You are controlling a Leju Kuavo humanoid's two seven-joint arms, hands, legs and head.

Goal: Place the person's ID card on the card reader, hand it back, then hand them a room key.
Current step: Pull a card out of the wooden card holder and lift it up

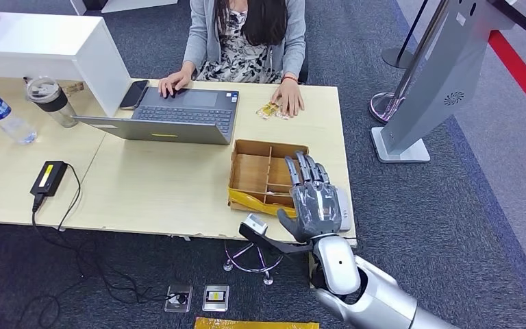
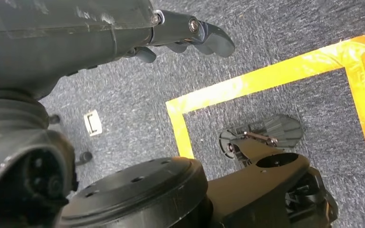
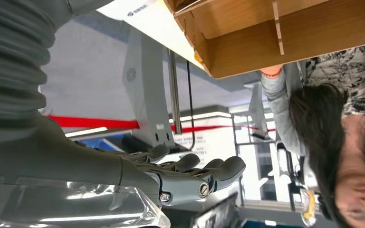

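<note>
While my right hand [image 1: 313, 199] hovers flat, fingers apart and empty, over the compartmented cardboard box [image 1: 264, 175], the ID card [image 1: 268, 110] lies ahead by the person's hand [image 1: 290, 103].

A person [image 1: 246, 34] sits at the far side of the table [image 1: 157, 185], one hand on an open laptop [image 1: 171, 116] with a phone [image 1: 134, 94] beside it. At the left end stand a water bottle [image 1: 0, 113] and a lidded cup [image 1: 51, 99], with a black power adapter [image 1: 49, 177] nearer.
</note>
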